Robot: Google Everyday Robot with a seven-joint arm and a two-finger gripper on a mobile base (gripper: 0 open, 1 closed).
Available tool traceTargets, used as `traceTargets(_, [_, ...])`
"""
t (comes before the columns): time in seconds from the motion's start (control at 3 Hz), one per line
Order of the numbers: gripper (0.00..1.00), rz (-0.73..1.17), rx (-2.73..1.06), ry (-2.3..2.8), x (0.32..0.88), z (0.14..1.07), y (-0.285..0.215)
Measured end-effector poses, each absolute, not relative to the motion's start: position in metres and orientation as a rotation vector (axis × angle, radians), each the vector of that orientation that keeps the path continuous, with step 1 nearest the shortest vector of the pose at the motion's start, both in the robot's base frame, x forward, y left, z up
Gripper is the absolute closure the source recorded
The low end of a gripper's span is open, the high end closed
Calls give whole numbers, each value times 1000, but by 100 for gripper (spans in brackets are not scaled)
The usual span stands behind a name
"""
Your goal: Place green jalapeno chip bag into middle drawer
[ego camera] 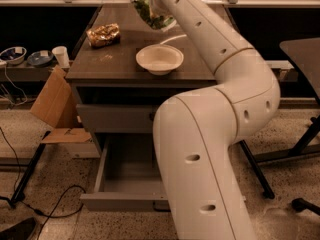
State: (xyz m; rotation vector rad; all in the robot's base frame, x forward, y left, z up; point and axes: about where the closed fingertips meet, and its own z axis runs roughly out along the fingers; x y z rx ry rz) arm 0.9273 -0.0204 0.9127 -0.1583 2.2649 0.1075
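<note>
Your gripper [154,9] sits at the far end of the counter [100,70], at the top of the view, largely hidden behind the white wrist; it is clenched on the green jalapeno chip bag [144,5], which hangs at the arm's tip above the counter's back part; the white bowl [160,59] stands nearer you, just below the bag and apart from it; the brown-gold bag [103,35] lies to the left, well apart from both. Below the counter you have 1 closed drawer front [114,118]; under it the middle drawer [125,176] is pulled out, its grey tray bare where visible; the arm covers its right side. A cardboard flap [54,104] leans at the left.
</note>
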Motion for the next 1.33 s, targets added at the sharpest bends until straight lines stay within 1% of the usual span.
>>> traceTargets(0.33, [100, 98, -102, 2214, 918, 945, -44])
traceTargets(0.67, [100, 113, -91, 2178, 896, 970, -62])
traceTargets(1.0, [100, 149, -123, 2156, 859, 987, -73])
traceTargets(1.33, [100, 179, -176, 2161, 807, 995, -81])
